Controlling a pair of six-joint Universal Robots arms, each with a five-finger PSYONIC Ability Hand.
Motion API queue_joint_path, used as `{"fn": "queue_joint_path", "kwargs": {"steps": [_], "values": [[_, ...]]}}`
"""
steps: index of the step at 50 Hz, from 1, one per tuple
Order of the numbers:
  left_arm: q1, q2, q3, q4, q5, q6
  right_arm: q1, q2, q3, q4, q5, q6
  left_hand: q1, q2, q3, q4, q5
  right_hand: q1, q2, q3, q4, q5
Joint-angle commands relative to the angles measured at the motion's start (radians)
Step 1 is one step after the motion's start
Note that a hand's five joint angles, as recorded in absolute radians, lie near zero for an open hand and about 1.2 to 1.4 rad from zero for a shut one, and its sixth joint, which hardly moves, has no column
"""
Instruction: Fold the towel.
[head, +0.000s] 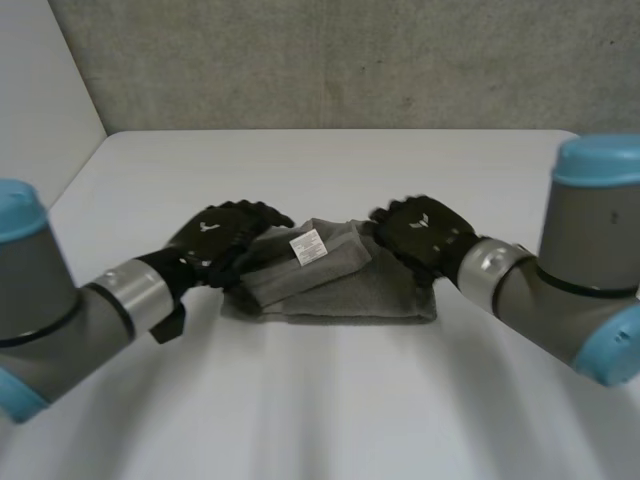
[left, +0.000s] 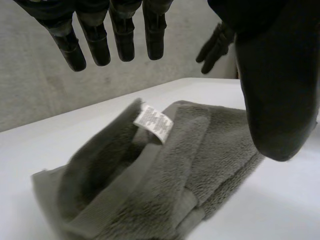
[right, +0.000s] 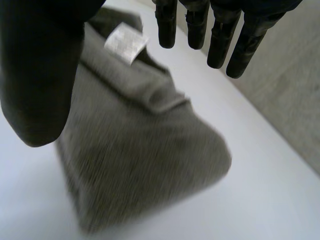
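White surface (head: 330, 400), middle: grey towel (head: 380, 292) lies as loose folded bundle, layers uneven, top flap rumpled. Left arm (head: 60, 320) and right arm (head: 585, 290) reach in low from either side. Left robot hand (head: 225, 240) at towel's left end, right robot hand (head: 425, 232) at right end. Both released, fingers straight above cloth, grasping nothing. White label (head: 308, 247) on top flap. Judgement: towel soft, light, floppy, won't hold shape. Pinch top flap's edge or corner, not bulk.
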Motion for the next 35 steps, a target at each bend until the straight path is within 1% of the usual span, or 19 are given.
{"fn": "queue_joint_path", "kwargs": {"steps": [1, 2, 3, 5, 9, 11, 13, 14, 16, 19, 21, 22, 24, 25, 26, 27, 29, 30, 35], "values": [[-0.109, -0.144, 0.112, 0.063, -0.123, 0.001, -0.07, -0.014, 0.168, -0.076, -0.044, -0.006, -0.091, -0.042, -0.042, -0.056, -0.022, -0.071, -0.073, -0.05, -0.078, -0.06], [-0.126, -0.184, 0.146, 0.068, -0.144, 0.002, -0.084, -0.011, 0.195, -0.094, -0.049, -0.008, -0.091, -0.042, -0.042, -0.056, -0.022, -0.023, -0.025, -0.05, -0.078, -0.012], [-0.126, -0.184, 0.146, 0.068, -0.145, 0.002, -0.084, -0.011, 0.195, -0.094, -0.049, -0.008, -0.091, -0.042, -0.042, -0.056, -0.022, -0.023, -0.025, -0.05, -0.078, -0.011], [-0.136, -0.256, 0.21, 0.066, -0.181, 0.001, -0.11, -0.009, 0.247, -0.149, -0.053, -0.011, -0.091, -0.042, -0.042, -0.056, -0.022, 0.027, 0.025, -0.05, -0.078, 0.038], [-0.143, -0.313, 0.261, 0.071, -0.203, 0.007, -0.122, -0.008, 0.286, -0.206, -0.053, -0.017, -0.088, -0.039, -0.042, -0.056, -0.019, 0.08, 0.078, -0.05, -0.078, 0.092], [-0.142, -0.34, 0.287, 0.071, -0.218, 0.007, -0.132, 0.0, 0.306, -0.242, -0.055, -0.027, -0.088, -0.039, -0.042, -0.056, -0.019, 0.238, 0.236, -0.05, -0.078, 0.249], [-0.142, -0.389, 0.335, 0.077, -0.253, 0.01, -0.133, 0.005, 0.31, -0.249, -0.055, -0.031, -0.085, -0.036, -0.042, -0.056, -0.016, 0.27, 0.268, -0.05, -0.078, 0.282], [-0.142, -0.39, 0.335, 0.077, -0.254, 0.01, -0.133, 0.005, 0.31, -0.249, -0.055, -0.031, -0.085, -0.036, -0.042, -0.056, -0.016, 0.271, 0.269, -0.05, -0.078, 0.282], [-0.14, -0.426, 0.363, 0.089, -0.283, 0.013, -0.133, 0.026, 0.31, -0.254, -0.053, -0.031, -0.085, -0.036, -0.042, -0.056, -0.016, 0.271, 0.269, -0.05, -0.078, 0.282], [-0.139, -0.446, 0.369, 0.097, -0.293, 0.016, -0.124, 0.043, 0.309, -0.259, -0.053, -0.031, -0.085, -0.036, -0.042, -0.056, -0.016, 0.271, 0.269, -0.05, -0.078, 0.282], [-0.131, -0.466, 0.367, 0.109, -0.319, 0.017, -0.119, 0.046, 0.309, -0.26, -0.052, -0.031, -0.085, -0.036, -0.042, -0.056, -0.016, 0.277, 0.275, -0.05, -0.078, 0.288], [-0.131, -0.466, 0.367, 0.109, -0.32, 0.017, -0.119, 0.046, 0.309, -0.26, -0.052, -0.031, -0.085, -0.036, -0.042, -0.056, -0.016, 0.277, 0.275, -0.05, -0.078, 0.288], [-0.116, -0.465, 0.357, 0.131, -0.368, 0.02, -0.116, 0.046, 0.309, -0.266, -0.052, -0.031, -0.085, -0.036, -0.042, -0.056, -0.016, 0.344, 0.342, -0.05, -0.078, 0.355], [-0.116, -0.465, 0.357, 0.131, -0.369, 0.02, -0.116, 0.046, 0.309, -0.266, -0.052, -0.031, -0.085, -0.036, -0.042, -0.056, -0.016, 0.344, 0.342, -0.05, -0.078, 0.356], [-0.099, -0.46, 0.347, 0.145, -0.404, 0.024, -0.115, 0.045, 0.309, -0.269, -0.052, -0.029, -0.088, -0.039, -0.042, -0.056, -0.019, 0.391, 0.389, -0.05, -0.078, 0.402], [-0.099, -0.46, 0.347, 0.145, -0.404, 0.024, -0.115, 0.045, 0.309, -0.274, -0.052, -0.027, -0.088, -0.039, -0.042, -0.056, -0.019, 0.414, 0.412, -0.05, -0.078, 0.426], [-0.059, -0.434, 0.323, 0.152, -0.465, 0.025, -0.115, 0.045, 0.309, -0.28, -0.052, -0.027, -0.088, -0.039, -0.042, -0.056, -0.019, 0.423, 0.421, -0.05, -0.078, 0.435], [-0.039, -0.405, 0.305, 0.152, -0.48, 0.022, -0.115, 0.045, 0.307, -0.286, -0.052, -0.027, -0.088, -0.039, -0.042, -0.056, -0.019, 0.438, 0.436, -0.05, -0.078, 0.45], [-0.01, -0.348, 0.252, 0.151, -0.485, 0.017, -0.118, 0.048, 0.301, -0.306, -0.05, -0.021, -0.091, -0.042, -0.042, -0.056, -0.022, 0.456, 0.454, -0.05, -0.078, 0.467]]}}
